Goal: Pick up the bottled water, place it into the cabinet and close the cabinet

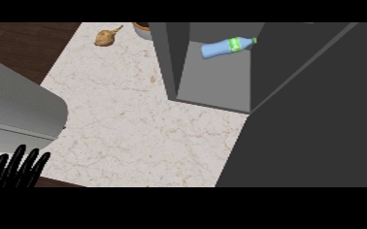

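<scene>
Head view: left robot hand rests at lower-left edge, fingers straight, upward, spread, holding nothing.

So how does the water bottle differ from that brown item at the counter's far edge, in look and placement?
The water bottle is blue with a green label band; the brown item is tan and lumpy, and I cannot tell what it is. The bottle lies on its side inside the open cabinet, cap pointing right; the brown item sits out on the marble counter, left of the cabinet. The bottle looks longer. Neither is touched by a hand.
</scene>
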Controlling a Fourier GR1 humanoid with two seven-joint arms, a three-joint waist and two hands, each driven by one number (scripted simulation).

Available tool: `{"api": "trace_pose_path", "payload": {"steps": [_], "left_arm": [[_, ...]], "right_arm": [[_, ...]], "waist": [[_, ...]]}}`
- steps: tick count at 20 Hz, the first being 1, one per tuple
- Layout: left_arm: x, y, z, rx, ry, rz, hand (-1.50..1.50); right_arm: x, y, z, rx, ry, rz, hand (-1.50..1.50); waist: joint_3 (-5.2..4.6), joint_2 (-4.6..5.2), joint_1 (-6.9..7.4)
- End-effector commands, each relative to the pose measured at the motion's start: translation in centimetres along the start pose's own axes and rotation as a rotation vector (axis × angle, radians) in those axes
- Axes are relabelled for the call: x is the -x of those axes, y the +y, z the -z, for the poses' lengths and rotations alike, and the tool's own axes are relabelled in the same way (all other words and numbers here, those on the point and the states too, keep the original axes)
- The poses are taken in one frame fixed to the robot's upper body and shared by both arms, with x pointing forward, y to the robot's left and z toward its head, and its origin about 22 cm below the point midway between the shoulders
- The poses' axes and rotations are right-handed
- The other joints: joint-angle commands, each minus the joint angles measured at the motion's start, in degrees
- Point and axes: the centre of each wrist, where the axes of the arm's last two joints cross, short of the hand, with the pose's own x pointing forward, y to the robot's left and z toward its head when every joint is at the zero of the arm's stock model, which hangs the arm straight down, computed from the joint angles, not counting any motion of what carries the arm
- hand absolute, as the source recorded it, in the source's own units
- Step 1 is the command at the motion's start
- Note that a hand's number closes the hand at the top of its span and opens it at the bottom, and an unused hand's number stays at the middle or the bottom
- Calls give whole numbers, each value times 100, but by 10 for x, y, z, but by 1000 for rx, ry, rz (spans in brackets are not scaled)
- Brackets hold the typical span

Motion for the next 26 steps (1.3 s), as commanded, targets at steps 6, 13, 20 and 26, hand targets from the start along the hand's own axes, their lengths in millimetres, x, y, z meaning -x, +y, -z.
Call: {"api": "trace_pose_path", "payload": {"steps": [6, 13, 20, 26], "left_arm": [[-15, 16, 8, 29, -22, 5, -150], [-18, 17, 9, 21, -23, 4, -150], [-29, 26, 13, 30, -19, 25, -150], [-30, 32, 7, -27, -28, 18, -150]], "right_arm": [[9, 5, 30, -26, 65, 102, 150], [24, 2, 53, 34, 92, 253, 150], [47, -12, 82, 16, 101, 424, 150], [73, -65, 111, 154, 140, 412, 150]], "waist": [[-1, 91, 128], [19, 131, 119], [59, 145, 124], [76, 44, -84]]}}
